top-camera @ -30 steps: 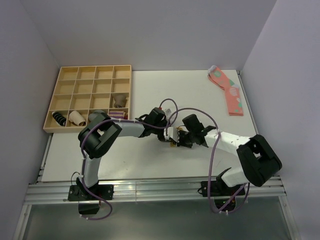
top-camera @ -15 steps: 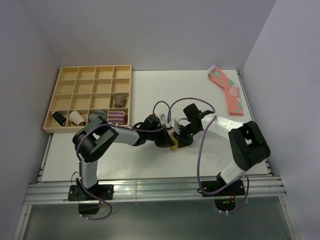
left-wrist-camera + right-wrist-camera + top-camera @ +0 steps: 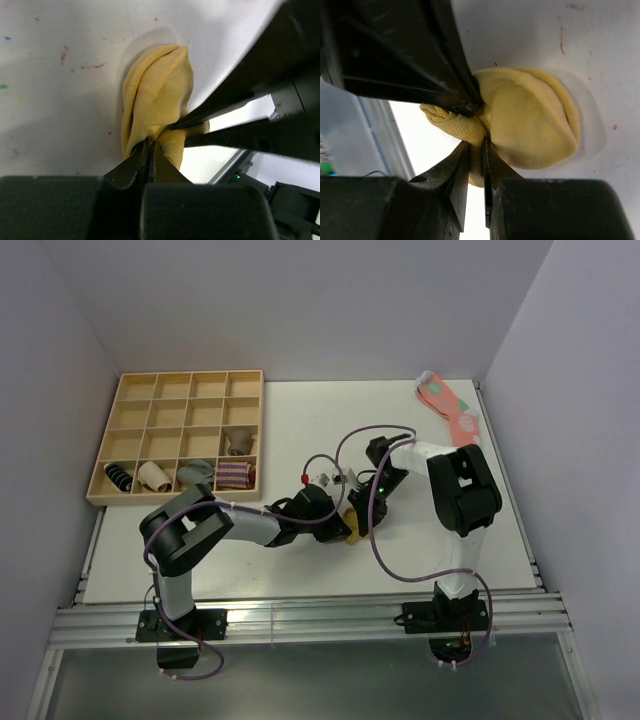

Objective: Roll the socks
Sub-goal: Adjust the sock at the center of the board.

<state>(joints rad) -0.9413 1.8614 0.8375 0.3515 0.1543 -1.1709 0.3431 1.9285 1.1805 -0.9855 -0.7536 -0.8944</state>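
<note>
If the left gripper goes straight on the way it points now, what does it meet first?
The left gripper is shut on the yellow sock, so it would press into that fabric first; behind it probably the table.

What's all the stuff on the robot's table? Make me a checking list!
Surface: white table, faint coloured marks.
Job's things: yellow socks, bunched into a bundle on the table.
Clutter: wooden tray holding rolled socks; pink spotted socks at the far right.
End effectors: left end effector and right end effector, both shut on the yellow socks.
Cables: purple cables looping over the arms.
Surroundings: plain white walls.
</note>
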